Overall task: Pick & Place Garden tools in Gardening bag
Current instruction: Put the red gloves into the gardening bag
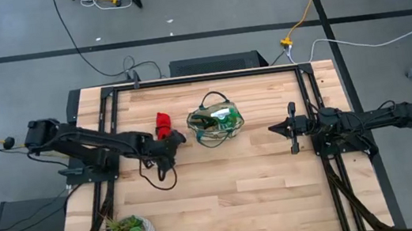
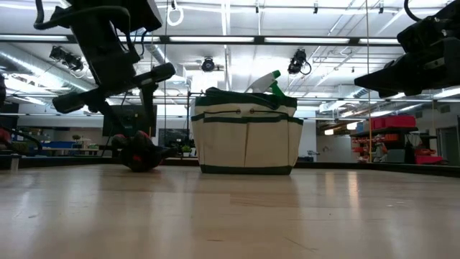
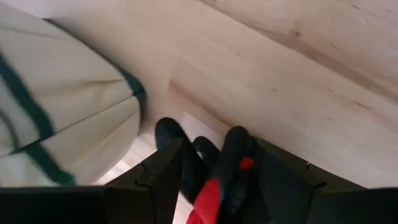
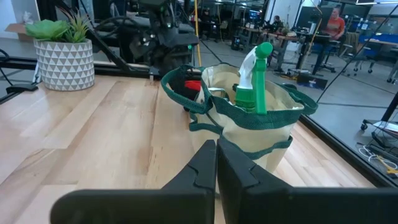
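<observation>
The glove [image 1: 162, 124], left of centre, is gripped by the left gripper [image 1: 171, 141]. Next it must be lifted into the bag [image 1: 216, 124]. The right gripper [image 1: 281, 129] is kept closed and empty at the right.

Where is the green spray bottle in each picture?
High view: spray bottle lies inside the gardening bag at the table's middle, hard to make out.
Low view: its top sticks up out of the bag's right side.
Left wrist view: not in it; only the bag's side shows.
Right wrist view: it stands in the bag, straight ahead.
Shared landmark: the tan bag with green trim.
</observation>
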Action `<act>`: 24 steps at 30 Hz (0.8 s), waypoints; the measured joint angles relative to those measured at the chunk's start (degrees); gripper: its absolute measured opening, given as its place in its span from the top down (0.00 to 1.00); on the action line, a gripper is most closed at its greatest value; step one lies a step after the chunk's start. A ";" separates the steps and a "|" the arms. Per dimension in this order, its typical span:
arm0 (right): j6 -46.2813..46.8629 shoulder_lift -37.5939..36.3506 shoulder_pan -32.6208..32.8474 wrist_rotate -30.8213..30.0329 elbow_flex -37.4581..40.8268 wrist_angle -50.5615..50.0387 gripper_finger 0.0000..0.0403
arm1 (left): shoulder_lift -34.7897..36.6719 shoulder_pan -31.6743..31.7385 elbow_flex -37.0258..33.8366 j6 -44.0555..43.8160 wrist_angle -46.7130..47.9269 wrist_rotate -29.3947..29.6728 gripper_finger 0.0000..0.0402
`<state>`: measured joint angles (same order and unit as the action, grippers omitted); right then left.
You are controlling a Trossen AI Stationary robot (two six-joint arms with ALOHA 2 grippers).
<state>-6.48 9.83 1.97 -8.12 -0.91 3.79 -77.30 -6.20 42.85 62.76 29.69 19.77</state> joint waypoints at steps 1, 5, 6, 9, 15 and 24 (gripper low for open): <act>0.00 -0.01 0.01 0.00 0.00 0.02 0.96 | -0.48 0.00 0.00 0.48 -0.02 0.11 0.50; -0.02 -0.01 0.00 0.01 0.00 0.01 0.96 | -2.83 0.02 0.00 1.36 -0.30 2.69 0.50; 0.00 0.00 -0.01 0.01 0.00 0.01 0.96 | -3.39 0.02 0.00 1.39 -0.26 3.22 0.50; 0.00 0.00 0.00 0.01 0.00 0.00 0.96 | -4.70 0.02 0.00 2.21 -0.27 3.97 0.50; 0.00 0.01 0.01 0.02 0.00 0.00 0.96 | -5.38 0.02 0.00 2.14 -1.83 5.36 0.51; -0.01 0.00 -0.01 0.01 0.00 0.01 0.96 | -5.42 -1.03 0.23 2.04 -2.12 8.04 0.54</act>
<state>-6.49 9.83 1.96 -8.11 -0.91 3.80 -82.72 -7.22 43.08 64.80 27.57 27.81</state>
